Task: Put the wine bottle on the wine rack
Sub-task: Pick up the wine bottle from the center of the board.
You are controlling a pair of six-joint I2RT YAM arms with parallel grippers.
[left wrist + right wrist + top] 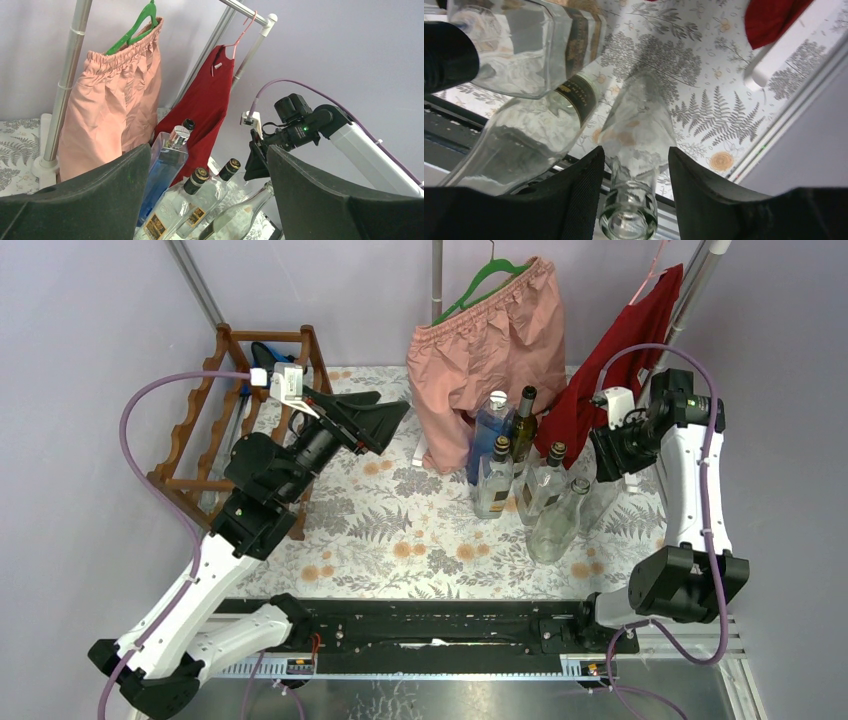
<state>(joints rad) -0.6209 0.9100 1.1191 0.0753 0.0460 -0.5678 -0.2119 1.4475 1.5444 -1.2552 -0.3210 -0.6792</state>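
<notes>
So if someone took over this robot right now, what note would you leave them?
Left gripper: open, empty, in the air near the rack.
Right gripper: jaws either side of the neck of a clear bottle; whether they pinch it yet is unclear.
The clear bottle stands on the table, at the right of the other bottles.
Done: the reach to the bottle.
Left: secure the grip, lift, carry it across to the rack on the left, lay it in.

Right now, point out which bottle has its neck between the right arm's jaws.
The clear bottle with the open, capless mouth, at the right end of the group; the labelled clear bottles beside it lie outside the jaws.
</notes>
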